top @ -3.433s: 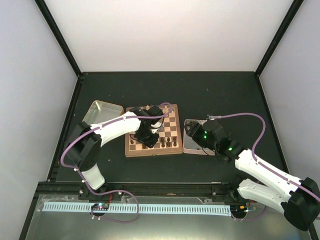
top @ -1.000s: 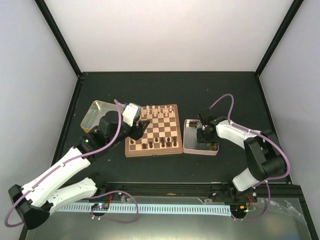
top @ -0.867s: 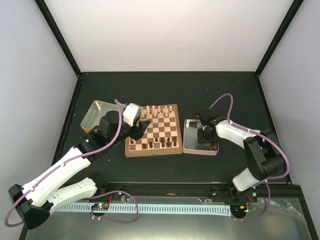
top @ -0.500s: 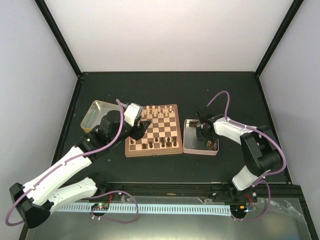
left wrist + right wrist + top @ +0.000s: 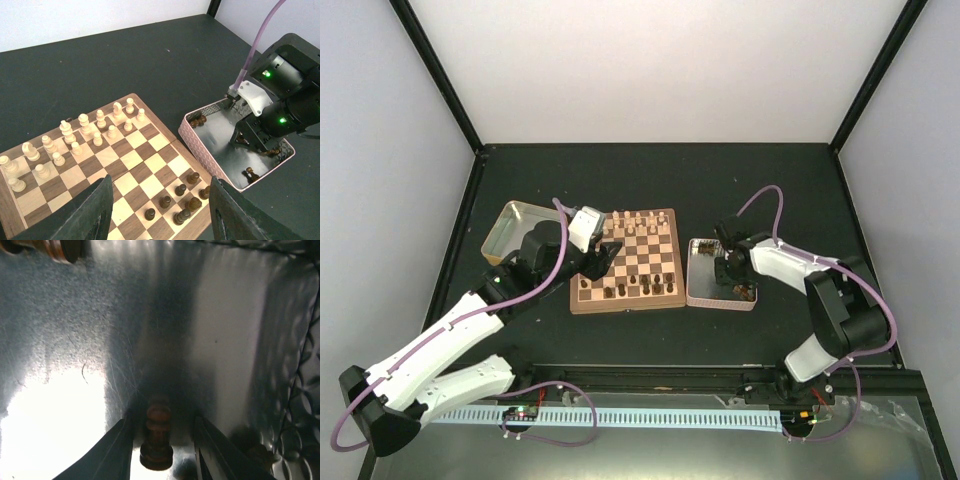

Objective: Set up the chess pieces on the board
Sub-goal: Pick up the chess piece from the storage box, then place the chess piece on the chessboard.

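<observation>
While the left gripper (image 5: 161, 190) hangs open and empty above the board (image 5: 135, 160), the right gripper (image 5: 161, 425) is down in the pink tin (image 5: 200, 145), fingers parted around a dark pawn (image 5: 156, 440), with a narrow gap on each side.

Chessboard (image 5: 135, 165) and pink-walled tin (image 5: 200, 145) on a black table (image 5: 150, 65)

The left gripper (image 5: 161, 181) hangs over the board's left side, its black fingers (image 5: 102, 210) spread wide with nothing between them. Cream pieces (image 5: 82, 135) fill the two back rows, and a few dark pieces (image 5: 181, 190) stand near the front edge. The right gripper (image 5: 245, 141) reaches into the tin, where loose dark chessmen (image 5: 248, 174) lie.
</observation>
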